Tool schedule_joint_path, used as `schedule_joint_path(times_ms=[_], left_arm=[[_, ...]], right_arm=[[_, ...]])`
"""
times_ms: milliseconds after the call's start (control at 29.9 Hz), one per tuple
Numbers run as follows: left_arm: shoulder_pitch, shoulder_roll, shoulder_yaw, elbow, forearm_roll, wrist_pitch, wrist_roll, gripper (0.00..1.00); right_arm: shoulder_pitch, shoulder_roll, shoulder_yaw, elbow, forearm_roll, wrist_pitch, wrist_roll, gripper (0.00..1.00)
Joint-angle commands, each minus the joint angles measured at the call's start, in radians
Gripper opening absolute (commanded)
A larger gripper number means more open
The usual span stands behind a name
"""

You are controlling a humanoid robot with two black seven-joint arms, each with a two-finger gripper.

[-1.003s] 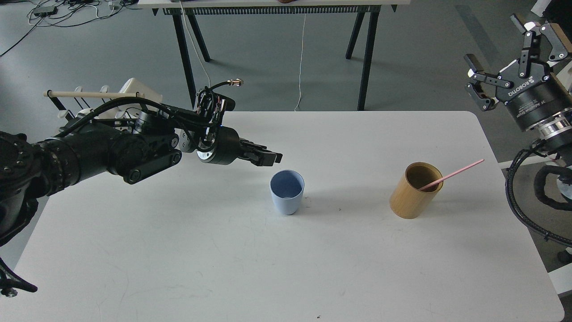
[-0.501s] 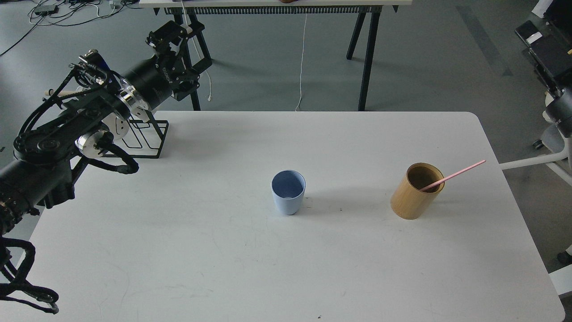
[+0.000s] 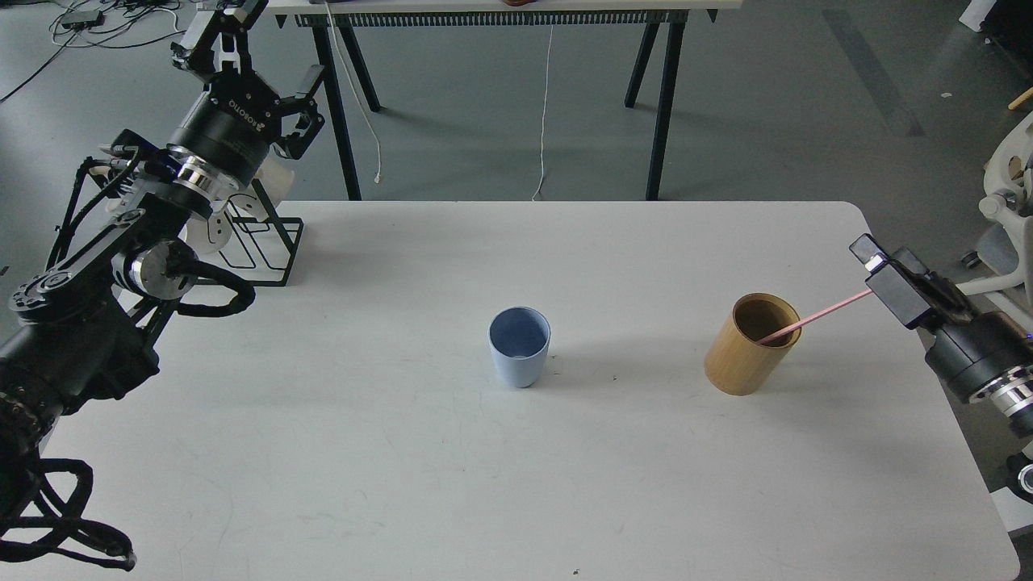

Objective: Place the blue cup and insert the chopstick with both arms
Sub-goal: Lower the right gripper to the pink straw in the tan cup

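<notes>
While the small pale-blue plastic cup (image 3: pixel 519 346) stands upright mid-tabletop (image 3: pixel 403 452), the thin pink chopstick (image 3: pixel 815 318) leans in the tan bamboo cylinder (image 3: pixel 750 344). Right hand (image 3: pixel 876 266) meets its tip, grip unclear; left hand (image 3: pixel 242 44) is raised, spread, empty.

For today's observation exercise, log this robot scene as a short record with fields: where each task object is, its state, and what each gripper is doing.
blue cup: upright at the middle of the white table, nothing inside it, nothing touching it
chopstick: leaning in the bamboo holder, upper end pointing right
left gripper: raised beyond the table's far left corner, above the wire rack, jaws open, holding nothing
right gripper: at the chopstick's upper end; whether the jaws are open or shut cannot be told
</notes>
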Motion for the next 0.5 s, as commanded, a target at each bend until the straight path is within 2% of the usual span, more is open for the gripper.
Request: schedule_joint_path(times_ms=[0, 100, 334, 468], left_arm=[[0.002, 0.002, 0.006, 0.0, 0.001, 0.0, 0.0, 0.95], [0.0, 0.002, 0.012, 0.0, 0.001, 0.0, 0.0, 0.95], [0.003, 0.003, 0.015, 0.003, 0.002, 0.0, 0.0, 0.95], [0.01, 0.002, 0.015, 0.003, 0.002, 0.0, 0.0, 0.95]], right_arm=[[-0.043, 0.052, -0.002, -0.043, 0.0, 0.0, 0.0, 0.92], [-0.054, 0.081, -0.002, -0.056, -0.011, 0.0, 0.0, 0.88], [-0.052, 0.13, -0.002, -0.085, -0.017, 0.0, 0.0, 0.65], [-0.054, 0.131, -0.003, -0.088, -0.019, 0.0, 0.0, 0.62]])
